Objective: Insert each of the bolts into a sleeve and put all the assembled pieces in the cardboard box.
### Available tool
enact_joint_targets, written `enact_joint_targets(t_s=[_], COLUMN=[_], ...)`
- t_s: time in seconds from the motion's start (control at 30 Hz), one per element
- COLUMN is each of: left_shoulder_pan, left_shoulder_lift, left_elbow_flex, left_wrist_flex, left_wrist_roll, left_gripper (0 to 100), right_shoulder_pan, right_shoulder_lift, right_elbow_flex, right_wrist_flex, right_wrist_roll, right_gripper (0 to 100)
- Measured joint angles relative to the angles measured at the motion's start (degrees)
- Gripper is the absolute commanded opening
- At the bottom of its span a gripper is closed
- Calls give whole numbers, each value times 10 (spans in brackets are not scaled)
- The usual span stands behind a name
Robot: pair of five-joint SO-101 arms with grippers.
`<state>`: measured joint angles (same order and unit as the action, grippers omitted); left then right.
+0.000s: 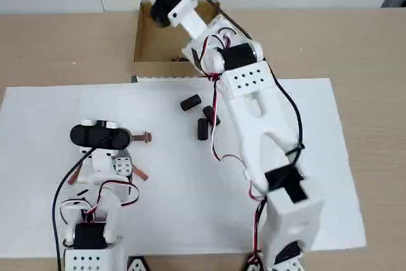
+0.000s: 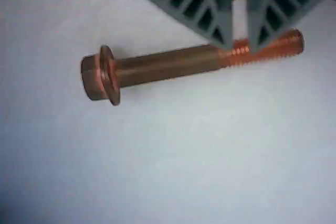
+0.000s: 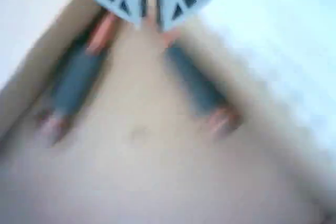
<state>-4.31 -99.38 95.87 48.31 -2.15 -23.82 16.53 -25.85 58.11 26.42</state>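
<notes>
Copper bolt [image 2: 157,69] lies flat, its threaded tip beneath the left end effector [image 2: 239,43], whose fingers [image 2: 205,9] sit nearly together.

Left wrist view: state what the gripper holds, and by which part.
It holds nothing. The left gripper sits over the threaded end of the bolt, which lies flat on the white paper; no grip on it is visible.
</notes>
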Motion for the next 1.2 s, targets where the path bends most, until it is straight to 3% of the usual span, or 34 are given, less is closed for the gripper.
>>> enact_joint_targets(t_s=[0.33,0.53,0.87,1.07,1.2], left_shoulder_pan=[0,0,0,0,0], left_shoulder_lift=[0,0,0,0,0], left_elbow_flex=[0,0,0,0,0], left_wrist_flex=[0,0,0,0,0], left_wrist_roll=[-1,-1,-1,-1,-1], left_gripper=[6,6,6,6,6], right_shoulder_pan=[-28,-29,-20,7,17], right_shoulder_lift=[-46,-46,29,89,119], right_elbow_flex=[-2,-3,-4,-4,-4], right_wrist_flex=[236,317,343,325,315], right_wrist_roll=[-5,-91,-138,-142,-142], right_gripper=[4,4,7,166,188])
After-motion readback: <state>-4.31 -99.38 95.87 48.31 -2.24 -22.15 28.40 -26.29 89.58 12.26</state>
